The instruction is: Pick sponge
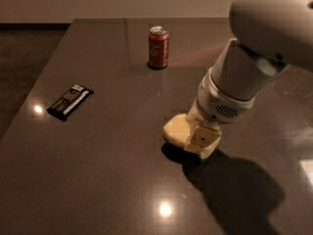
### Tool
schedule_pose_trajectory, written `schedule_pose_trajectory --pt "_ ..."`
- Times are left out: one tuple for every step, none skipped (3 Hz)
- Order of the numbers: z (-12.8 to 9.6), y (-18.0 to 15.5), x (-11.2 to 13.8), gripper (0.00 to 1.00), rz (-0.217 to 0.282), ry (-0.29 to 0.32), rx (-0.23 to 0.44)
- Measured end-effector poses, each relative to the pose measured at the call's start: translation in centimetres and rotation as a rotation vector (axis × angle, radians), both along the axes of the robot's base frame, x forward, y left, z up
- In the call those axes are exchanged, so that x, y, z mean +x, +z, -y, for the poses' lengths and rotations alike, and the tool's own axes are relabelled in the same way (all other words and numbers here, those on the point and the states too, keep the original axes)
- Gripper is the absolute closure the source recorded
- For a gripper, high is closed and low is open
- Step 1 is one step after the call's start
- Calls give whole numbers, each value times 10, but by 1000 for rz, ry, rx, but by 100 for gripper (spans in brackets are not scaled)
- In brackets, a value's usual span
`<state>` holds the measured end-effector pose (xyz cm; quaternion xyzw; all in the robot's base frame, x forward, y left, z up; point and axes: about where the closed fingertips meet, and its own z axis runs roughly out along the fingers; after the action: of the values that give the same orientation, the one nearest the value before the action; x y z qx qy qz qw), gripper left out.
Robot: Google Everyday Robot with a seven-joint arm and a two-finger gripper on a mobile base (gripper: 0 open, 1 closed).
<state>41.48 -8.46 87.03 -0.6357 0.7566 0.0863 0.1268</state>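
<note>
Dark table [107,170] carries a red can [158,47], black packet [70,101], sponge [177,130]; jaws down at the sponge, perhaps touching.

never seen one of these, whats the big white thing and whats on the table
The big white shape is a robot's arm. One camera looks down on a dark table; where it is mounted isn't known. At the arm's tip is the gripper, its grasping part, just above the table against a pale yellow sponge. Whether it grips the sponge yet can't be seen. Farther back stands a red soda can; to the left lies a black packet.
</note>
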Motion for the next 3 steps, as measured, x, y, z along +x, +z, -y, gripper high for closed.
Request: schedule_pose_trajectory --pt "5 35 11 100 5 8 55" --pt "7 74 24 100 29 34 110" --pt "6 111 36 100 63 77 153"
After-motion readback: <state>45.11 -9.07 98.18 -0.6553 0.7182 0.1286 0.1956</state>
